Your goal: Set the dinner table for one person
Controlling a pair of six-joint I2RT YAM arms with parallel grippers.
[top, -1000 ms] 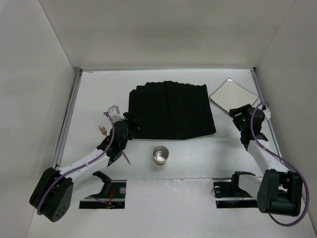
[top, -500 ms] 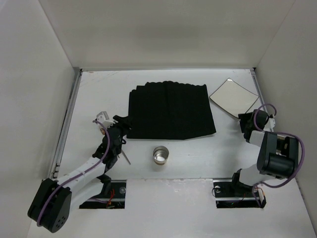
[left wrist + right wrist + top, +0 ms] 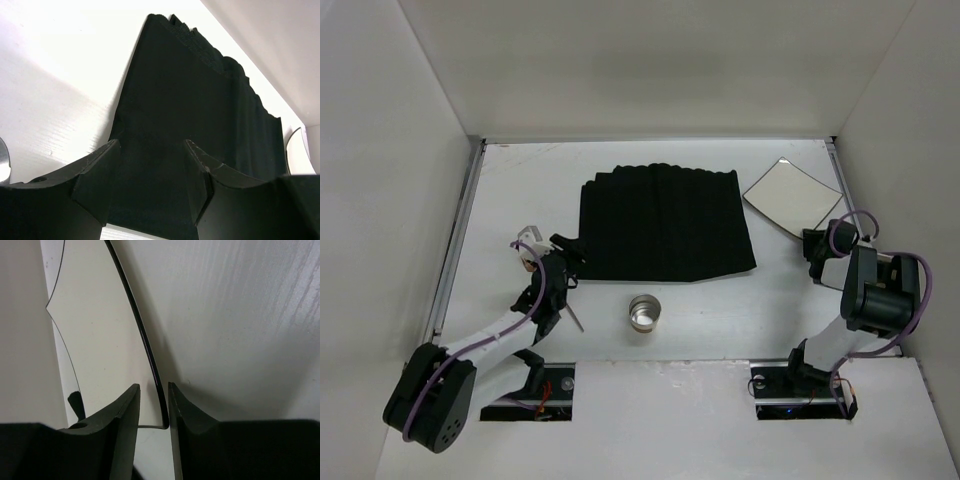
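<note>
One dinner table (image 3: 520, 190) spans the white-walled floor beneath everything. It carries one black pleated mat (image 3: 665, 222) at centre, one square plate (image 3: 790, 195) at far right, one metal cup (image 3: 644, 312) just on the near side of the mat, and one thin metal utensil (image 3: 575, 318) left of the cup. Two arms reach forward, low. The left gripper (image 3: 150, 182) sits at the mat's near left corner, fingers spread wide and empty. The right gripper (image 3: 154, 410) straddles the plate's near rim with its fingers barely apart; whether they pinch it cannot be told.
</note>
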